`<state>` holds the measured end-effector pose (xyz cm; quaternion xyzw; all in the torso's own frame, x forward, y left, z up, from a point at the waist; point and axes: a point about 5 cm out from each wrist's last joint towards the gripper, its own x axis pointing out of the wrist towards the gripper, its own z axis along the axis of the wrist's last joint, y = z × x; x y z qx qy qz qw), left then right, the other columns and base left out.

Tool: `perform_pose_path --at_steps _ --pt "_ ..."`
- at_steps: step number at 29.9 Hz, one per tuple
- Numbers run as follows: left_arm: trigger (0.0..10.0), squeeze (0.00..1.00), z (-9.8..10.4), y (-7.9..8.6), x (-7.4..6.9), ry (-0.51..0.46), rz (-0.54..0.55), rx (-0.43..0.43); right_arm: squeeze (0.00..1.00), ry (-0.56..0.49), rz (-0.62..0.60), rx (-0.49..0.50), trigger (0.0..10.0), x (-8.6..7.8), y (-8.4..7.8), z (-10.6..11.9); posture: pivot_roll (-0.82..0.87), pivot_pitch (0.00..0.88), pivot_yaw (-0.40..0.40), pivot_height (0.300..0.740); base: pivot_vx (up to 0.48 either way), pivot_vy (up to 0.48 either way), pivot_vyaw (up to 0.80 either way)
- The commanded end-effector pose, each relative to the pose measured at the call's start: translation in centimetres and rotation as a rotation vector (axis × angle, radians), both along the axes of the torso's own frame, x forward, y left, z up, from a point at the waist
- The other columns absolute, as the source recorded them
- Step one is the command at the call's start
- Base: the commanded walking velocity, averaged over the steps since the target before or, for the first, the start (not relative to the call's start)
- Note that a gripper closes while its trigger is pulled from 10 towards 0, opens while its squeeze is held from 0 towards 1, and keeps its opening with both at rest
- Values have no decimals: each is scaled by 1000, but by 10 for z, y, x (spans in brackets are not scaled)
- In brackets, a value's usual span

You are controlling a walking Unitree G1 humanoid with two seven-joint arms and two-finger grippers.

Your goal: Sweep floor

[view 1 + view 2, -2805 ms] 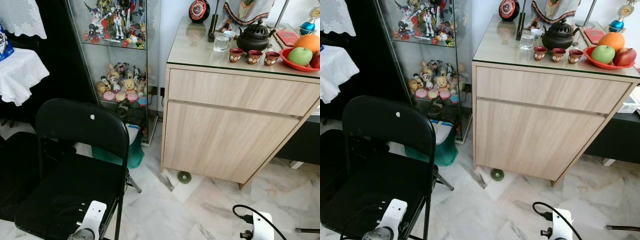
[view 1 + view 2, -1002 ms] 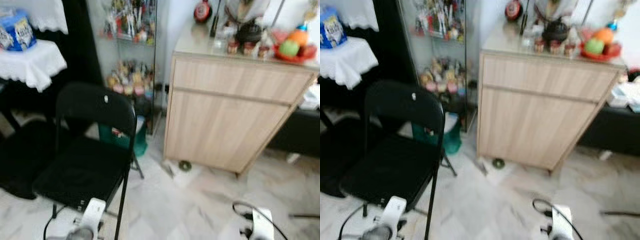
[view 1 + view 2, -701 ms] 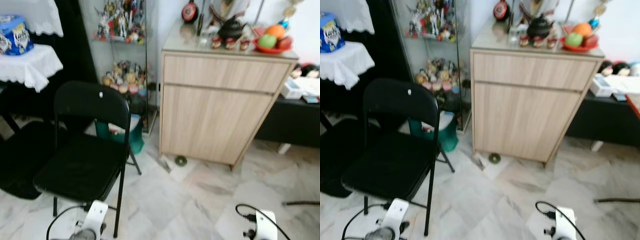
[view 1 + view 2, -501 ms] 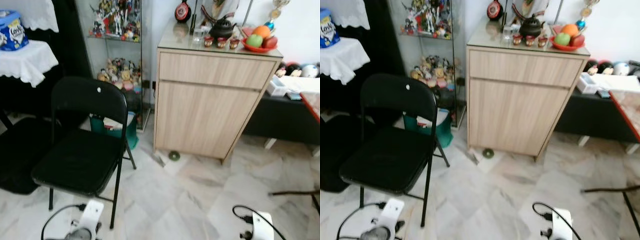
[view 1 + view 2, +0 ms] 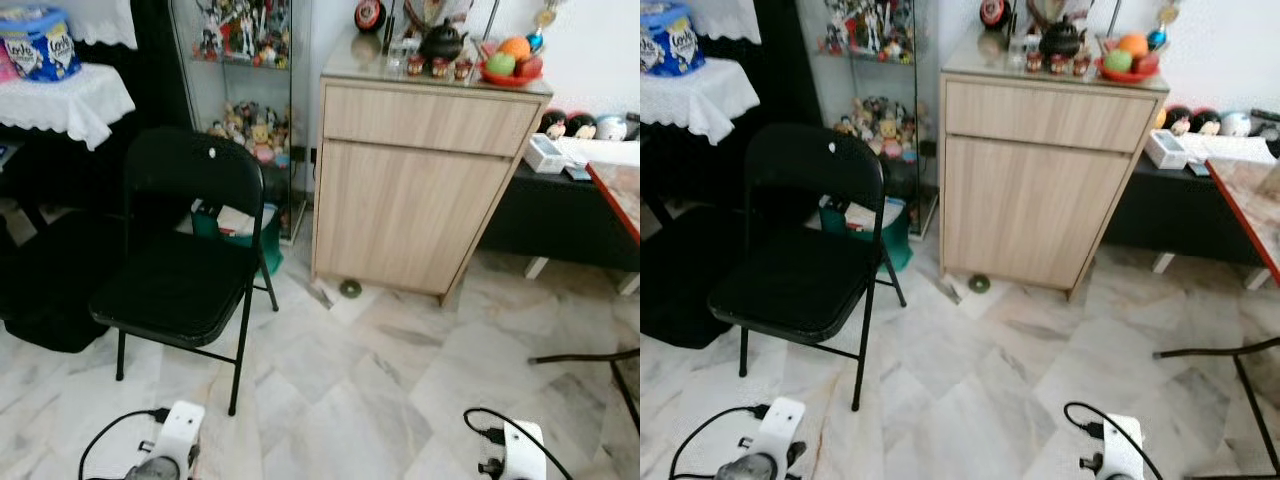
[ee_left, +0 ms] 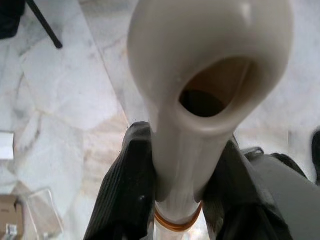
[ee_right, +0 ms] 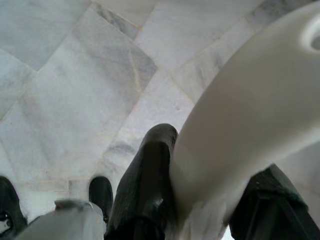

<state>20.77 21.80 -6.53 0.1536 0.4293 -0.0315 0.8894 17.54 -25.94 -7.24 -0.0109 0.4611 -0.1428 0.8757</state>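
Blue pack on white-clothed table: white lettering, too blurred to read; no other text legible

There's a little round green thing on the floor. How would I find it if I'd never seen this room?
Look for the tall light wooden cabinet with the teapot and fruit plate on top. Go down to its bottom edge, near the corner closest to the black folding chair. There, on the pale marble floor, lies the small round green thing.
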Motion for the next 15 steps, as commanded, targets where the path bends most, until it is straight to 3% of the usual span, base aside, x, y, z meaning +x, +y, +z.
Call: perform_pose_path --at_steps 1,15 --pt "10000 0 -13 23 -36 38 302 -165 0 -48 94 234 10000 17 74 -8 -3 43 -107 740 -315 0 0" --pt "10000 0 -16 17 -39 43 297 -169 0 -41 97 232 10000 14 73 -9 4 35 -109 740 -316 0 0"
